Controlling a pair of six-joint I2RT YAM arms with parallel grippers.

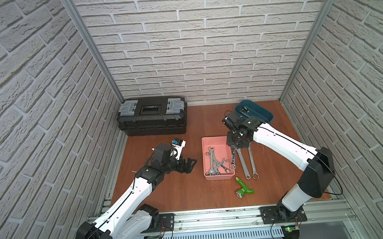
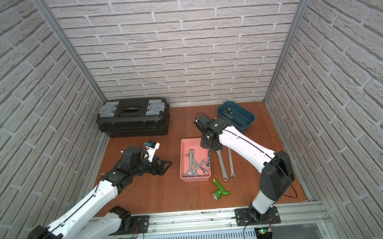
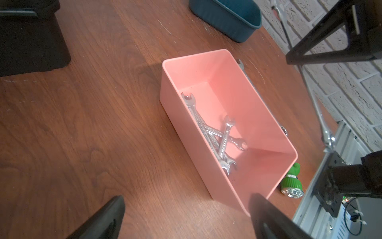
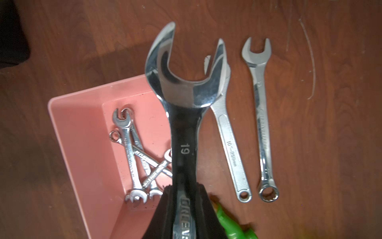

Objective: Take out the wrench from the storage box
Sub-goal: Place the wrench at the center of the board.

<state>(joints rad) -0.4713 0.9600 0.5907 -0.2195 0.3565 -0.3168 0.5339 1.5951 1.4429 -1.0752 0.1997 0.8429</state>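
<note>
Dangling from right gripper (image 1: 234, 147), pinched by shank, wrench (image 1: 233, 158) hangs over right wall of pink box (image 1: 204, 157) in both top views. Left gripper (image 1: 190, 164) spread, empty, left of box. Right wrist: wrench above box edge, wooden table (image 4: 62, 51) beneath. Brick walls (image 1: 204, 53) around.

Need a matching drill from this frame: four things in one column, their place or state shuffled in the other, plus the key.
Things
1. pink rectangular plastic storage box
2. large chrome open-end wrench stamped 19
3. black plastic toolbox with grey latches
4. green plastic hose fitting

Place or state
A. against the back wall, closed
B. clamped in the right gripper
C. lying loose on the wooden table, outside any container
D. holds a pile of small wrenches

Pairs: 1-D, 2-B, 3-A, 4-C
</note>
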